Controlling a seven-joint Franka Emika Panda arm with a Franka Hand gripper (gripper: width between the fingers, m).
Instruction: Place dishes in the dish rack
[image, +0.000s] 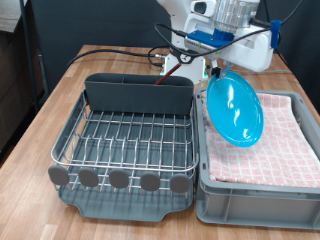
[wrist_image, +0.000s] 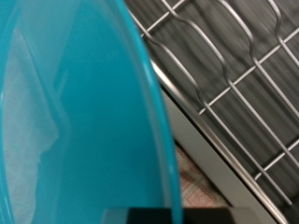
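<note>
My gripper (image: 214, 70) is shut on the upper rim of the round bright-blue plate (image: 235, 108). The plate hangs on edge, tilted, in the air over the left part of the grey tub. In the wrist view the plate (wrist_image: 75, 121) fills most of the picture, with the rack's silver wires (wrist_image: 234, 65) beside it. The rack's wire grid is bare. A reddish-brown tip (image: 168, 70), perhaps the wooden spoon, sticks up out of the rack's tall back compartment (image: 135, 95). The white cup is out of view.
The grey tub lined with pink checked cloth (image: 285, 140) stands at the exterior view's right of the rack; its cloth shows in the wrist view (wrist_image: 201, 182). Black cables (image: 130, 52) lie on the wooden table (image: 40, 120) behind the rack.
</note>
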